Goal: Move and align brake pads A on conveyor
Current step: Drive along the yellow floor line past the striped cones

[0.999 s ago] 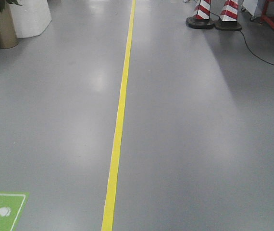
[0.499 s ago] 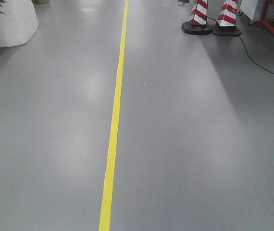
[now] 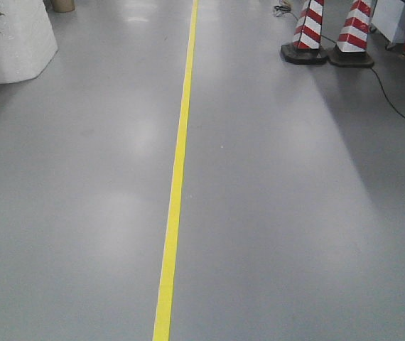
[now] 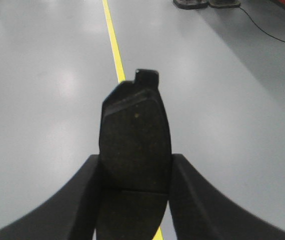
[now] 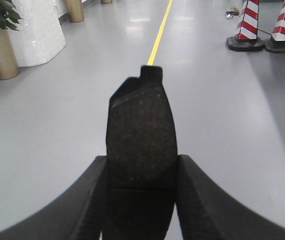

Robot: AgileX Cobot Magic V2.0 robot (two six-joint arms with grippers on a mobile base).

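Cones (image 3: 327, 35) shifted right; left hand (image 4: 135, 159), right hand (image 5: 142, 160) each clamp a pad (image 4: 135, 125) (image 5: 141, 115) (protruding forward).

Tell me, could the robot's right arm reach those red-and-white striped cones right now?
Probably not. The right gripper is shut on a brake pad, and the cones stand well off across open grey floor. Nothing blocks the way; they simply look too far for the arm.
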